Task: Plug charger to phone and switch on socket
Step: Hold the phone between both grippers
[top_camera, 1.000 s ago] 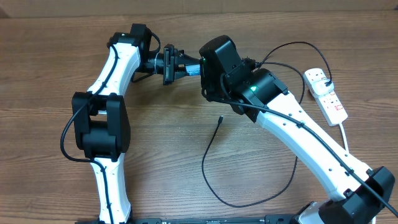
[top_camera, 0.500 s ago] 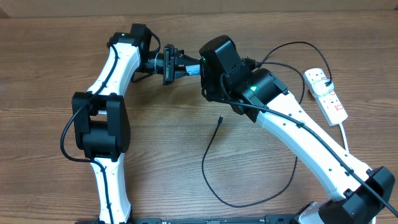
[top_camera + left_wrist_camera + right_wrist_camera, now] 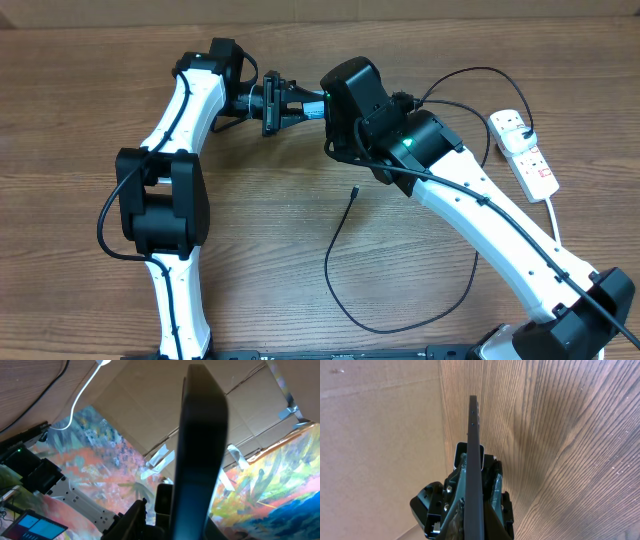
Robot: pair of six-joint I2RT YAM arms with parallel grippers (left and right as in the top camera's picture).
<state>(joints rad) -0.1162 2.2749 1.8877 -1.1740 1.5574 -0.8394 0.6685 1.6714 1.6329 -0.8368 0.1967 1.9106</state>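
Overhead: the left gripper (image 3: 305, 106) is closed on the phone (image 3: 315, 109), which shows only as a thin blue sliver, edge-on. Right up against the phone's other side is the right arm (image 3: 352, 95) w/ its bulky black wrist. The right gripper is tucked under that, so can't tell if it's open or pinching. The charger (image 3: 335, 285) lies loose on the table (image 3: 80, 120), its connector tip (image 3: 354, 190) nearer the arm bases than the phone is, touching neither the phone nor a gripper. The socket (image 3: 527, 152) is well apart from the phone, out on the right arm's side, w/ a black plug (image 3: 527, 135) in it.

Left wrist: phone (image 3: 200, 450) is a dark blurry slab, edge-on, v close to the cam. Gripper fingers are visible at the bottom, beside it.

Right wrist: phone (image 3: 474, 460) is a thin line up the centre, its lower part sunk into a black gripper body (image 3: 445, 505) hugging both faces. Can't tell whose gripper that is. Wood on one side of the phone, cardboard wall (image 3: 380, 435) on the other.
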